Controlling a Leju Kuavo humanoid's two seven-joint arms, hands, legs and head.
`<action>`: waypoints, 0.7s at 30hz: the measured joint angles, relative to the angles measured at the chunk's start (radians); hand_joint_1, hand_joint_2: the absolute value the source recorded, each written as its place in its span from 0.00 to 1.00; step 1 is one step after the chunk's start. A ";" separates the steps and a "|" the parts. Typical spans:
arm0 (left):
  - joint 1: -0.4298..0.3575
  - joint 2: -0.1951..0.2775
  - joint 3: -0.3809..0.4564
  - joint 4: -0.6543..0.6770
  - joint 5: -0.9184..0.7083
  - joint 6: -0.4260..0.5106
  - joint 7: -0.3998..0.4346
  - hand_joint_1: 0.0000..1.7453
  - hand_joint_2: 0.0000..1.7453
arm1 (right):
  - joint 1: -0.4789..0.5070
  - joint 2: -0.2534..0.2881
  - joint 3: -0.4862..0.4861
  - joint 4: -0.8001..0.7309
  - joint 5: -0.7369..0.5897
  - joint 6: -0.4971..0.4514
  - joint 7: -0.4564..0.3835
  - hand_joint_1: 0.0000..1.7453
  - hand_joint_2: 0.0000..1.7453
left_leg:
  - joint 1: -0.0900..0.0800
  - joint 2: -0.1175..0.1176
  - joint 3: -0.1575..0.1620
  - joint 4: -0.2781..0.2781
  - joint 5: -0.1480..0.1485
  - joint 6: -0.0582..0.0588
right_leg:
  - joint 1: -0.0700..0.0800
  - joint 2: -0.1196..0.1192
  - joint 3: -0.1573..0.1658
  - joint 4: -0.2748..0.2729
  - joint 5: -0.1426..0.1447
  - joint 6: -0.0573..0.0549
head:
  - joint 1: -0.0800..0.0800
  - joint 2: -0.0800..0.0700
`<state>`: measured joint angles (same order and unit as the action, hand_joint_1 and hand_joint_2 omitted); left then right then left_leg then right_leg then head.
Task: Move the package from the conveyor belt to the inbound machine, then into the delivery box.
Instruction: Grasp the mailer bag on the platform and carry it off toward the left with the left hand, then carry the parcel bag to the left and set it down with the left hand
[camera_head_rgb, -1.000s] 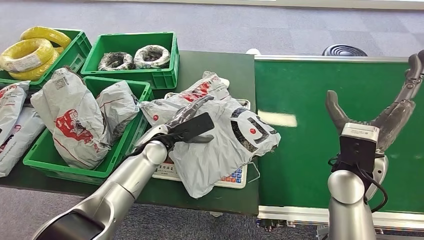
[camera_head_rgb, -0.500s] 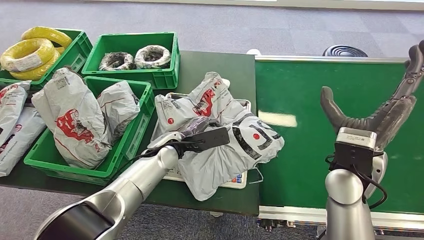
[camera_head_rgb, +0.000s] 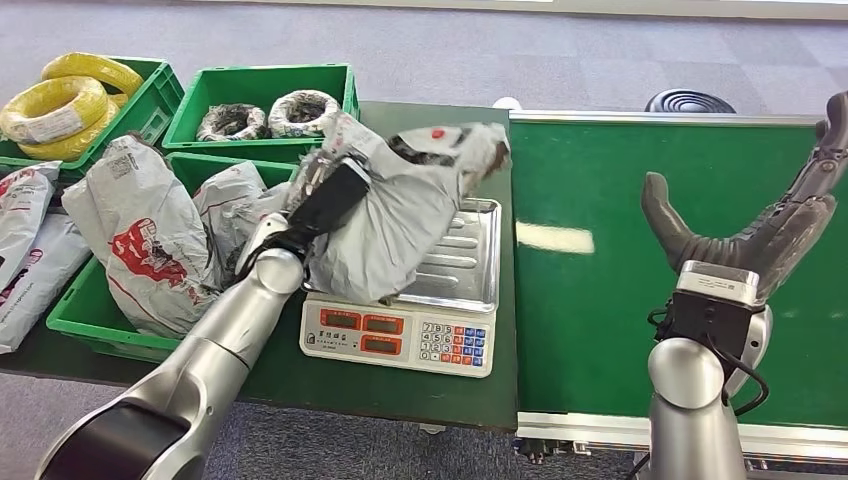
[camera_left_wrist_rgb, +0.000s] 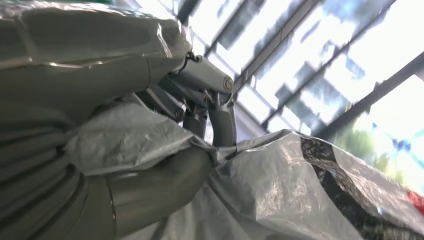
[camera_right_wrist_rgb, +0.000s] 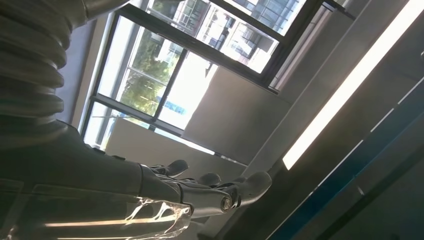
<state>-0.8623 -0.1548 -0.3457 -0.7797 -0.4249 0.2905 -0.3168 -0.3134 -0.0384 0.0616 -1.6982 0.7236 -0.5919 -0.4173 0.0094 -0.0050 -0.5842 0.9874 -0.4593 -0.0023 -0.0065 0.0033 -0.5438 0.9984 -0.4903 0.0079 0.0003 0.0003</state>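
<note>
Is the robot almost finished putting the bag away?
Not quite. The belt is bare and the grey bag has been on the scale, so weighing looks done. The left hand grips the bag in the air, one end over the tray. The right hand is spread, holding nothing. Left: dropping the bag into the green box.

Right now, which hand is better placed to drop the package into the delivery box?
Left. The left hand already grips the grey package, lifted off the scale beside the green box. The right hand hovers open above the conveyor belt.
</note>
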 joint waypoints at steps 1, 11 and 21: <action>0.005 0.013 0.012 -0.054 -0.018 0.032 0.010 1.00 1.00 | 0.008 0.000 -0.004 0.000 -0.004 -0.003 -0.002 0.00 1.00 | 0.000 0.000 0.000 0.000 0.000 0.000 | 0.000 0.000 0.000 0.000 0.000 0.000 | 0.000 0.000; 0.097 0.106 0.117 -0.530 -0.413 0.377 0.059 1.00 1.00 | 0.116 0.001 -0.040 0.004 0.044 -0.026 -0.004 0.00 1.00 | 0.000 0.000 -0.001 0.000 0.000 0.000 | 0.000 0.000 0.000 0.000 0.000 0.000 | 0.000 0.000; 0.117 0.227 0.353 -0.409 -0.372 0.297 0.127 0.97 1.00 | 0.174 -0.006 -0.084 0.009 0.033 -0.003 0.038 0.00 1.00 | 0.000 0.001 0.002 -0.001 0.001 -0.001 | 0.000 0.000 0.000 0.000 0.000 0.000 | 0.000 0.000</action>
<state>-0.7454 0.0717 0.0072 -1.1882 -0.7971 0.5876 -0.1897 -0.1392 -0.0445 -0.0223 -1.6891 0.7570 -0.5945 -0.3797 0.0095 -0.0038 -0.5823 0.9866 -0.4586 -0.0033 -0.0064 0.0037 -0.5433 0.9987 -0.4904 0.0077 0.0004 0.0003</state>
